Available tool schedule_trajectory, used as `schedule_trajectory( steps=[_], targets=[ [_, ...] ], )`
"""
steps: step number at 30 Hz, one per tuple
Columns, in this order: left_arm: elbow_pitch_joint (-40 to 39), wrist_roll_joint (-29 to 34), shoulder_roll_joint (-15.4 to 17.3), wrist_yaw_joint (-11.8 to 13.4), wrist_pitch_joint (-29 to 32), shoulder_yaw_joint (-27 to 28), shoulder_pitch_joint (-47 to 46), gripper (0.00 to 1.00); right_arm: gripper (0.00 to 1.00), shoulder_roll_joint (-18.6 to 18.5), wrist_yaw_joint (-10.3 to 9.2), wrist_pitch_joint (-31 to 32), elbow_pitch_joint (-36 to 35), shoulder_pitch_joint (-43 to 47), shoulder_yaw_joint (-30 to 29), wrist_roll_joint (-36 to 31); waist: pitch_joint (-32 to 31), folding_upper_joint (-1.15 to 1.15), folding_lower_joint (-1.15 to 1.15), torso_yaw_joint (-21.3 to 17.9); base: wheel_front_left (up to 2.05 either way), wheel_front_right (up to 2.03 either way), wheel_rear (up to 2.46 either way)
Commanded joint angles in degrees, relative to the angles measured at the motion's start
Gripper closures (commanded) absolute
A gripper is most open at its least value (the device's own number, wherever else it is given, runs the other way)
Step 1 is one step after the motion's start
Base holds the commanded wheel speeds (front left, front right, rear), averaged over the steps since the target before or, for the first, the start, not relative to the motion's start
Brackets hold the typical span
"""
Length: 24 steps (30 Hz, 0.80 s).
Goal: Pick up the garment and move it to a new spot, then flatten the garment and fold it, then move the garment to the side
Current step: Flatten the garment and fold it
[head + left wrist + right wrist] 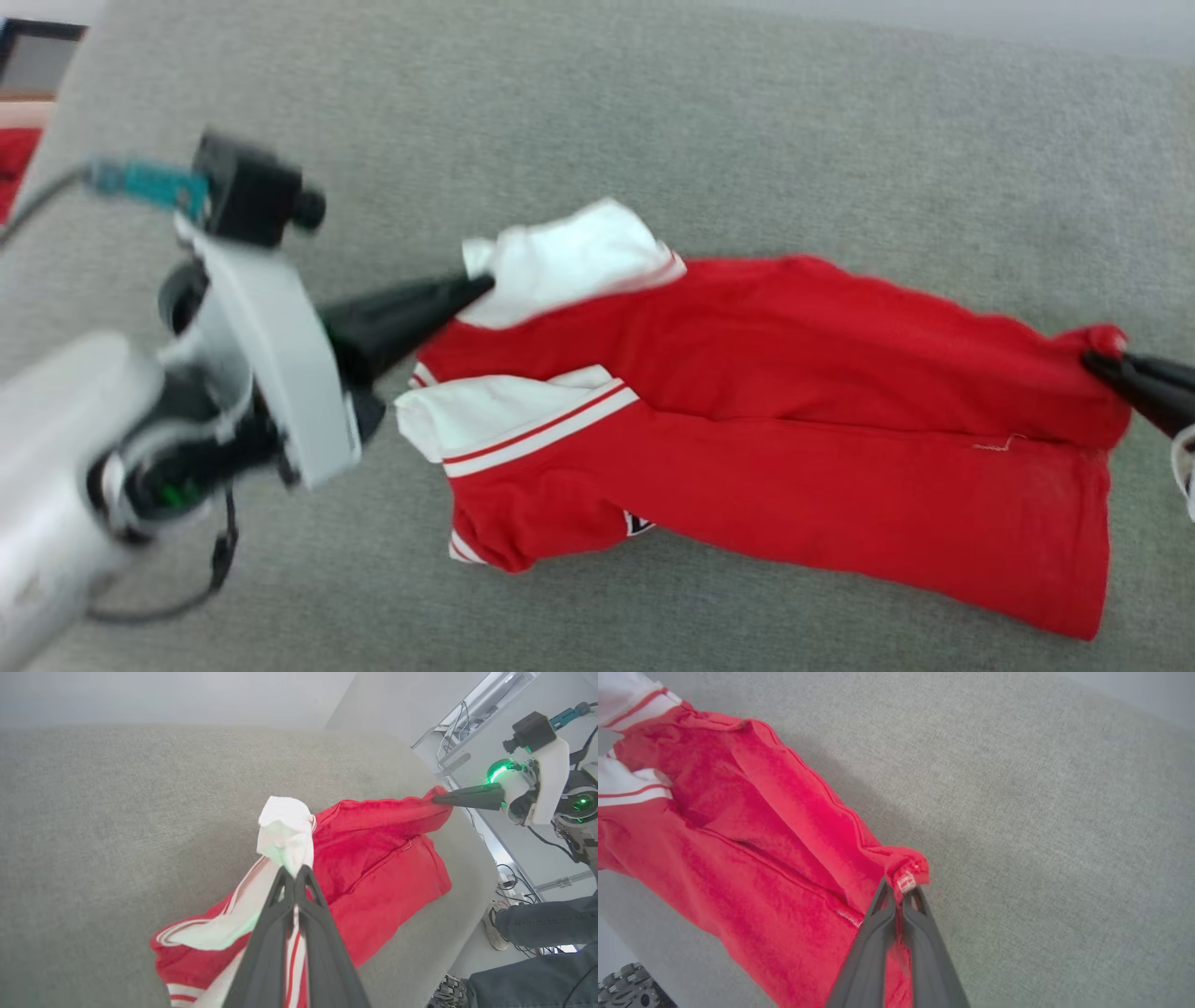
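Pulling harder could slip either thin pinch. Head view: left tool clamps white sleeve, right tool clamps hem corner; jersey lies creased btwn them on grey cushion. Left wrist view adds person's legs beside cushion edge, collision risk. Right wrist view shows hem tag at tips.

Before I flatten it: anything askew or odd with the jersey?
The garment lies creased and doubled over, a white sleeve bunched in the left end effector, a red corner pinched in the right end effector.
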Motion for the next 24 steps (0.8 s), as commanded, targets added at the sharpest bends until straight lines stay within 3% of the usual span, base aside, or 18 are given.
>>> schedule_trajectory(
  steps=[1,10,14,18,24],
  targets=[
    [-1.59,0.43,0.99,-0.13,-1.53,-0.45,2.29,1.0,1.0,-0.16,-0.05,0.13,-0.93,2.43,-1.39,0.31,-1.34,0.0,0.0,1.45,0.0,0.0,0.0],
    [-7.48,0.34,7.15,-0.14,-11.22,-3.48,13.55,1.0,1.0,2.73,-0.05,-0.03,-5.86,16.43,-8.95,-0.16,-0.04,0.0,0.0,1.65,0.0,0.0,0.0],
    [-8.0,0.38,7.71,-0.14,-12.73,-5.53,16.95,1.0,1.0,4.29,-0.05,-0.44,-5.69,19.15,-10.17,-1.2,0.78,0.0,0.0,1.59,0.0,0.0,0.0],
    [-3.53,3.46,5.99,-0.13,-12.15,-8.11,18.22,1.0,1.0,5.38,-0.05,-1.81,-2.91,19.31,-9.75,-2.96,1.4,0.0,0.0,1.94,0.0,0.0,0.0],
    [3.65,5.21,0.36,-0.13,-13.09,-9.55,17.92,1.0,1.0,6.42,-0.07,-5.69,3.11,16.43,-7.06,-5.63,2.46,0.0,0.0,2.34,0.0,0.0,0.0]
  ],
)
